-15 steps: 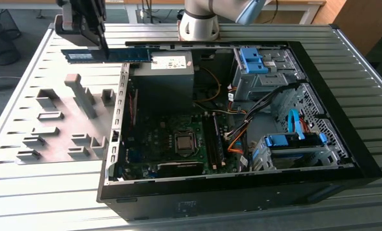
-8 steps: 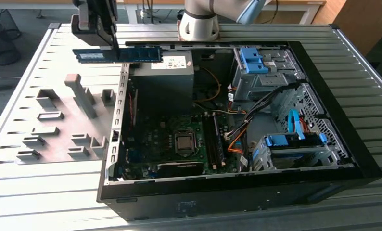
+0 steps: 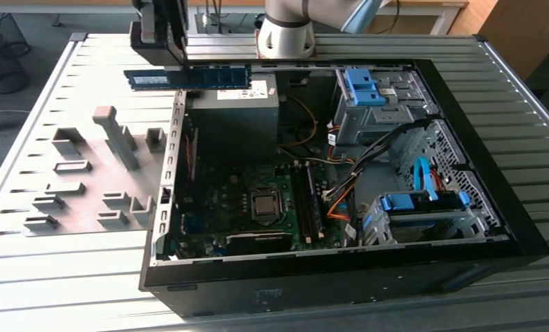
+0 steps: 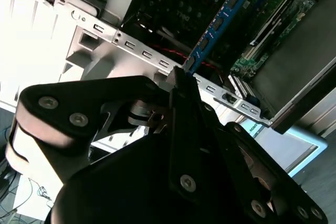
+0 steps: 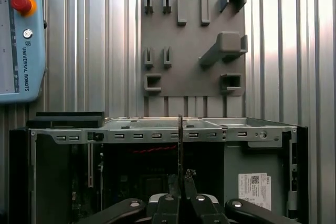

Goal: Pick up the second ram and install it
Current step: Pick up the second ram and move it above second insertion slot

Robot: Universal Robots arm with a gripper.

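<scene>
We see the gripper up high at the far side of the table, toward the exterior view's left. Its two black fingers are pressed tight together on the ram stick, so it has the stick in its grip. The stick is blue with a row of black chips and a small pale label. It hangs in the air, lying level, and it touches nothing but the fingers.

Under the stick is the far corner of the open computer case. A dark metal box with a white sticker sits in that corner. In the first wrist view we look at the stick from its thin edge, so it looks like a dark line over the rim of the case.

Inside the case there is a green board with a square chip holder in the middle. Long black slots run just beside the holder. The stick is well apart from those slots.

A grey plate with grey blocks on it lies on the table, just beside the case on the exterior view's left. In the first wrist view we also see a blue and grey control box with a red button
</scene>
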